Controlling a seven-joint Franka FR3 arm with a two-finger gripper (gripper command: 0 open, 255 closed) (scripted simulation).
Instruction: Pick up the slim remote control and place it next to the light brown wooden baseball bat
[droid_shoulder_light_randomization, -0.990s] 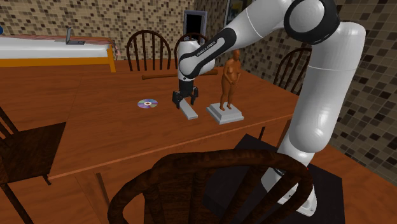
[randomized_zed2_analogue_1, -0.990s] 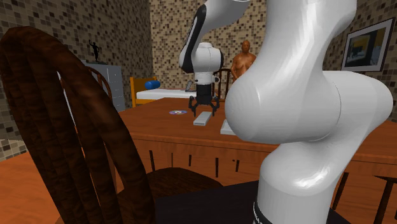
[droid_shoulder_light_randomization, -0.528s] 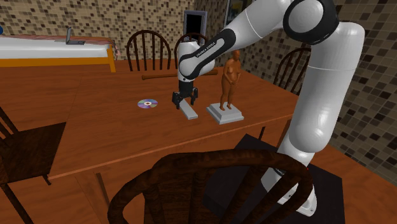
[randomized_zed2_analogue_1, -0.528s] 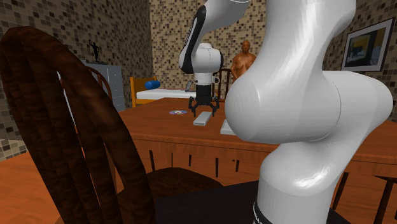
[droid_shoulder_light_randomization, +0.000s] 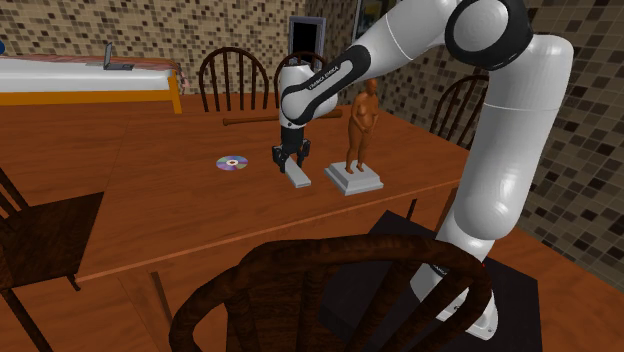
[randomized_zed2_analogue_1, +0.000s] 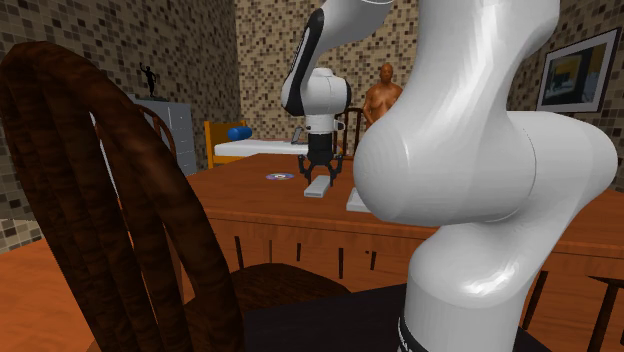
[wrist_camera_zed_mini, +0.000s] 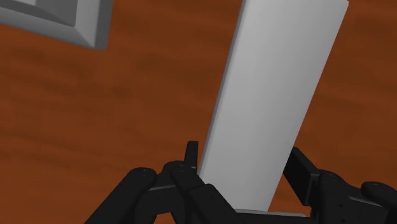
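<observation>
The slim remote (droid_shoulder_light_randomization: 298, 178) is a flat light grey slab lying on the wooden table (droid_shoulder_light_randomization: 150, 210), between a disc and a statue. My black gripper (droid_shoulder_light_randomization: 291, 161) stands straight down over its far end, with the fingers closed in on the slab's two long edges. In the wrist view the remote (wrist_camera_zed_mini: 273, 95) runs away from the gripper (wrist_camera_zed_mini: 245, 175), and the fingers (wrist_camera_zed_mini: 191, 162) stand on either side of it, with a gap still showing at the left finger. From the second exterior view the gripper (randomized_zed2_analogue_1: 319, 172) sits on the remote (randomized_zed2_analogue_1: 320, 187), which rests on the table. The light brown bat (droid_shoulder_light_randomization: 250, 119) lies farther back on the table.
A brown figure statue (droid_shoulder_light_randomization: 360, 120) on a grey base (droid_shoulder_light_randomization: 352, 178) stands close beside the remote. A shiny disc (droid_shoulder_light_randomization: 232, 162) lies on the other side. Dark wooden chairs (droid_shoulder_light_randomization: 232, 75) ring the table, one chair back (droid_shoulder_light_randomization: 300, 290) in the foreground. A bed (droid_shoulder_light_randomization: 90, 85) stands behind.
The fingers have closed from wide apart toward the remote's edges. The arm and the remote have stayed in place.
</observation>
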